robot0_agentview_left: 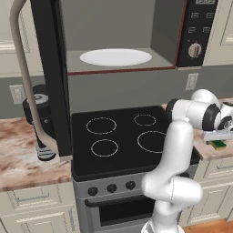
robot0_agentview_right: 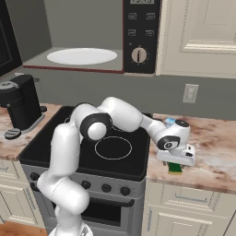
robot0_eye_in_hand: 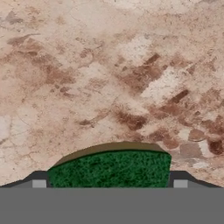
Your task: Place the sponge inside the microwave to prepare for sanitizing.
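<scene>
The gripper [robot0_eye_in_hand: 109,183] stood open, astride the sponge [robot0_eye_in_hand: 109,169] on the bench [robot0_agentview_right: 212,152], right of the stove [robot0_agentview_left: 123,136]; the microwave [robot0_agentview_left: 113,57] gaped.

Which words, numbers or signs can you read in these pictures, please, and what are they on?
None can be read.
Microwave button panel: a display and small button marks, too blurred to read.
Knob: a pointer line only, no legible figures.
Stove knobs: no marks to be made out.
Sponge: no text.
</scene>
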Motion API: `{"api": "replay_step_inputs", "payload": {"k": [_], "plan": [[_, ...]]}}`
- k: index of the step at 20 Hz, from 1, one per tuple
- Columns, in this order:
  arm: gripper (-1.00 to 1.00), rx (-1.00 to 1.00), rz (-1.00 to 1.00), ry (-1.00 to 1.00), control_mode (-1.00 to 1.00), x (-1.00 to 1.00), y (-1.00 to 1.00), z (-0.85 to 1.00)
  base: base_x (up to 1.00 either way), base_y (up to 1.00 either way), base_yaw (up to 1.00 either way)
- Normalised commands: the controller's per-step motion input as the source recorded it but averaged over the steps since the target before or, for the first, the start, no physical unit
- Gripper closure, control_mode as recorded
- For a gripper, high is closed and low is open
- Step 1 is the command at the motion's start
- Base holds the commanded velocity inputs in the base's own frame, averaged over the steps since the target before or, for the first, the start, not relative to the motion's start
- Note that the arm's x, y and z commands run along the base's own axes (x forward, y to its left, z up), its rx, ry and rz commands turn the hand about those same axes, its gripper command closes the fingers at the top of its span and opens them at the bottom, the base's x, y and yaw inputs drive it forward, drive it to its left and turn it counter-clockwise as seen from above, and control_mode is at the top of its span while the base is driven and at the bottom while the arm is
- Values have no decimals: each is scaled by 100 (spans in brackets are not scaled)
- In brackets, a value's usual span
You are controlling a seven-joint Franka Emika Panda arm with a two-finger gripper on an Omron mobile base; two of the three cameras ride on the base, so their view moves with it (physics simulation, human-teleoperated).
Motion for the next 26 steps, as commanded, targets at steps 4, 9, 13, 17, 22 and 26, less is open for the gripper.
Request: {"api": "replay_step_inputs", "payload": {"k": [4, 9, 13, 17, 22, 26], "plan": [[-100, -1, 0, 0, -100, 6, -4, -19, 0, 0, 0], [100, -1, 0, 2, -100, 1, -1, -24, 0, 0, 0], [100, 0, 0, 2, -100, 1, -1, -19, 0, 0, 0], [100, 1, 0, 2, -100, -7, 0, 8, 0, 0, 0], [100, 0, 0, 0, -100, -27, 16, 59, 0, 0, 0], [100, 0, 0, 0, -100, -29, 33, 68, 0, 0, 0]]}}
